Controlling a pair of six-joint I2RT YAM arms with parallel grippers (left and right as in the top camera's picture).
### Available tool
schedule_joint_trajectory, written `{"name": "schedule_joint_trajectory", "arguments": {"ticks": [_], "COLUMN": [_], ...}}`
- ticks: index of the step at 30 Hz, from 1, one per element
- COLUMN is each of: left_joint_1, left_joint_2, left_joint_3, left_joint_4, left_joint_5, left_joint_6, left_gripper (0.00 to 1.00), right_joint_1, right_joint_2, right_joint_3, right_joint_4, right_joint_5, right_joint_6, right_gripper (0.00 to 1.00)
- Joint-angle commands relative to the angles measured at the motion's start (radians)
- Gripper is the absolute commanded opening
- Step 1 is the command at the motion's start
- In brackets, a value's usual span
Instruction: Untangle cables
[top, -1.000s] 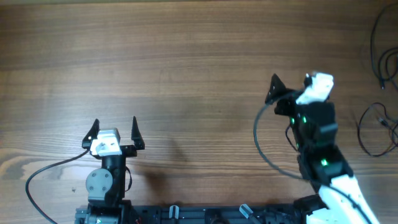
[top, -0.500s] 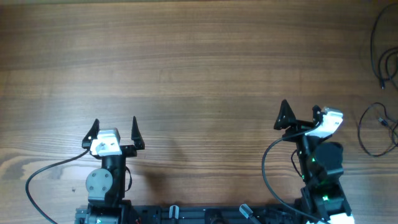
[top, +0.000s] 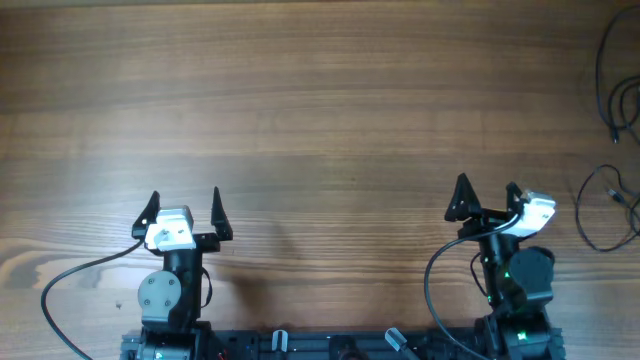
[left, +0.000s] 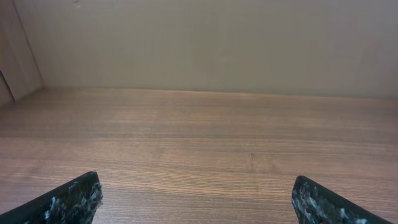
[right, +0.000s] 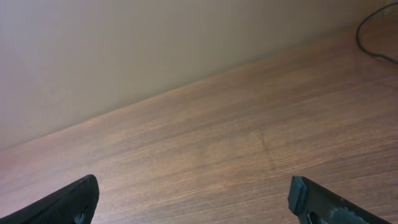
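Wooden counter (top: 320, 100) showed the right tool (top: 487, 187) drawn back toward its base within the last second, spread wide and empty, as was the left tool (top: 184, 195). Cables (top: 612, 196) lay loose, well right of the right tool and untouched, which suggested a reset or a finish.

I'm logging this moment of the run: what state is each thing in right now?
left tool: open, holding nothing.
right tool: open, holding nothing, clear of the cables.
cables: lying loose at the right edge of the table, ungripped, partly out of frame.
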Motion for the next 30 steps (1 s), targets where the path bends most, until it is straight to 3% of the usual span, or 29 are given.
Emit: {"name": "schedule_joint_trajectory", "arguments": {"ticks": [1, 9, 30], "left_joint_1": [0.005, 0.005, 0.005], "left_joint_2": [-0.009, -0.009, -0.009], "left_joint_3": [-0.004, -0.004, -0.004], "left_joint_4": [-0.001, -0.001, -0.001], "left_joint_5": [0.001, 0.001, 0.001], "left_joint_6": [0.019, 0.019, 0.019], "left_gripper": [1.00, 1.00, 1.00], "right_joint_1": [-0.012, -0.033, -0.123], "right_joint_2": [-0.042, -0.134, -0.232], "right_joint_3": [-0.014, -0.014, -0.022], "right_joint_4": [-0.011, -0.097, -0.090], "right_joint_5": [-0.021, -0.028, -0.121], "right_joint_6": [0.004, 0.003, -0.023], "right_gripper": [1.00, 1.00, 1.00]}}
